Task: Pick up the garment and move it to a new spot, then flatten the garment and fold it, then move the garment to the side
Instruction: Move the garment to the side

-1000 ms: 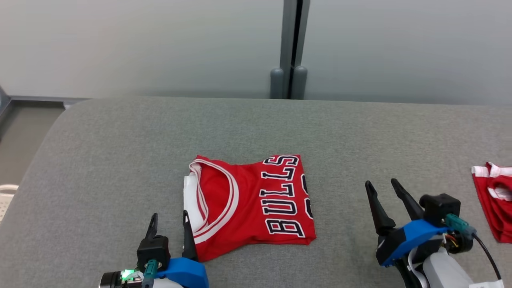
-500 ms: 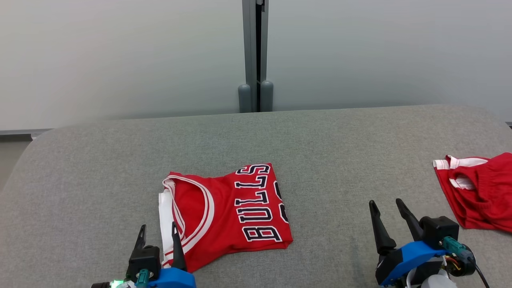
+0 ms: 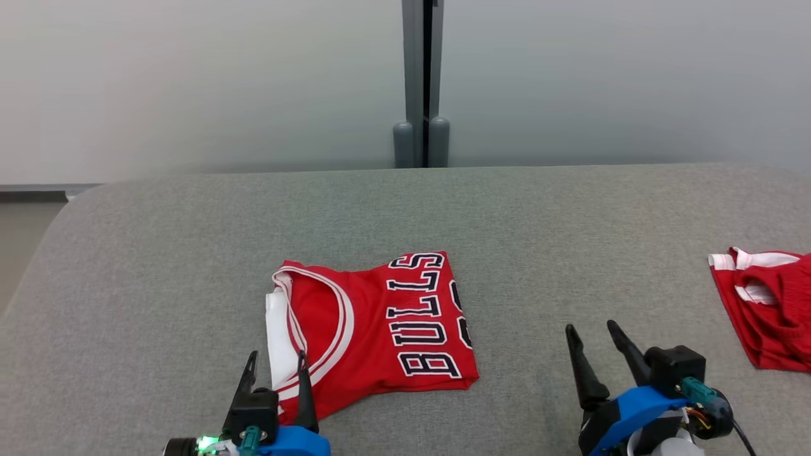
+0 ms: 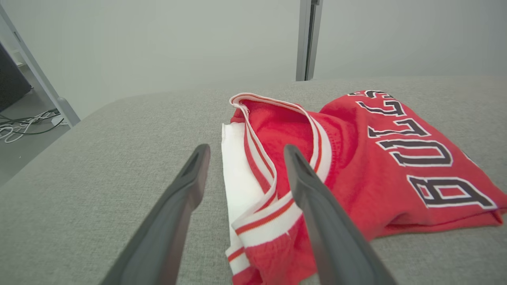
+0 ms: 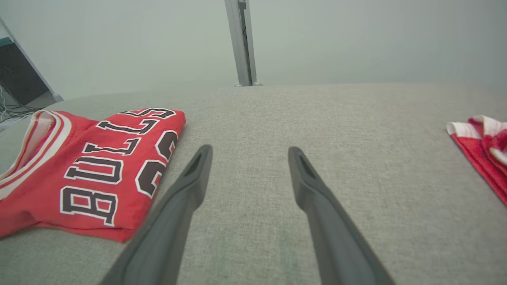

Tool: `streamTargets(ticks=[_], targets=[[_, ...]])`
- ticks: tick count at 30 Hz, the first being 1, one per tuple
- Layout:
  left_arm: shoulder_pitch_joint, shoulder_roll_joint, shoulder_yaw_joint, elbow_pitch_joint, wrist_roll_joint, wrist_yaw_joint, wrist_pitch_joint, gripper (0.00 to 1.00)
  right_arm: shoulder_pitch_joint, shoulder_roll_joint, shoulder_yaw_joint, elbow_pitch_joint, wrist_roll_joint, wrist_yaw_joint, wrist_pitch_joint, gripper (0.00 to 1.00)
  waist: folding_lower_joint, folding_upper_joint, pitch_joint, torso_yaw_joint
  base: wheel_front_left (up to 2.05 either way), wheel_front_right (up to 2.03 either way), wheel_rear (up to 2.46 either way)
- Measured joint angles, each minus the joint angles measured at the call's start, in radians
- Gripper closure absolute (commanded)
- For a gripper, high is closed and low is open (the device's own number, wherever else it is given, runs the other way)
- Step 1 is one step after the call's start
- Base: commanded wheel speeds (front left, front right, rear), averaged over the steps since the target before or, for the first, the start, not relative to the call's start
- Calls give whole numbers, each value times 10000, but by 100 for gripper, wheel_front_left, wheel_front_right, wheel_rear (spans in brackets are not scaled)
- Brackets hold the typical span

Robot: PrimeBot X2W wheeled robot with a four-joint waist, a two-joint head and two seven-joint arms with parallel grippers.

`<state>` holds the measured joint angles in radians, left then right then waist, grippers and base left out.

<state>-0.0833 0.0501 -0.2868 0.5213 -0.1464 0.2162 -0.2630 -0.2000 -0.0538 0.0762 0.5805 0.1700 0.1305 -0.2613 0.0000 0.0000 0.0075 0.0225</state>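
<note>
- Nearest, lower left: left gripper (image 3: 277,358) spread wide and gripping nothing, straddling the near-left corner of the jersey (image 3: 380,323). White trim between the fingers in the left wrist view. Contact with the cloth impossible to tell.
- Lower right: right gripper (image 3: 590,329) likewise spread and empty, over bare table (image 3: 538,253), well apart from the jersey's right edge.
- Mid-table: jersey lying folded into a compact rectangle, neck opening to the left, lettering to the right.
- Judged stage: flattening and folding apparently done, with the move to the side not yet made.
- Next move, probably: right gripper reaching left and pinching the jersey's right edge through every layer, lest the fold fall open, then a low lift or slide sideways.
- Room: broad bare table left of and beyond the jersey, with the rounded left edge well away. Less room to the right, with a second red garment (image 3: 766,310) near that side of the head view.
- Farthest: pale wall and grey post (image 3: 421,76) just behind the table's back edge.
</note>
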Motion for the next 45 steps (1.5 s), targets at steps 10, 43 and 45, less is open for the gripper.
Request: streamTargets(ticks=[10, 43, 45], targets=[[-538, 2, -1478, -286, -234, 383, 2, 0, -1557, -205, 1358, 1363, 1091, 2, -2, 0, 2, 1, 840, 1482, 0, 0, 0], [-1087, 2, -1839, -81, -817, 412, 2, 0, -3022, -702, 3768, 2115, 3850, 4, 0, 100, 0, 1, 1784, -1420, 0, 0, 0], [-1207, 10, -1900, -35, -855, 383, 2, 0, -2985, -788, 3898, 2046, 3944, 4, 0, 100, 2, 1, 1753, -2078, 0, 0, 0]])
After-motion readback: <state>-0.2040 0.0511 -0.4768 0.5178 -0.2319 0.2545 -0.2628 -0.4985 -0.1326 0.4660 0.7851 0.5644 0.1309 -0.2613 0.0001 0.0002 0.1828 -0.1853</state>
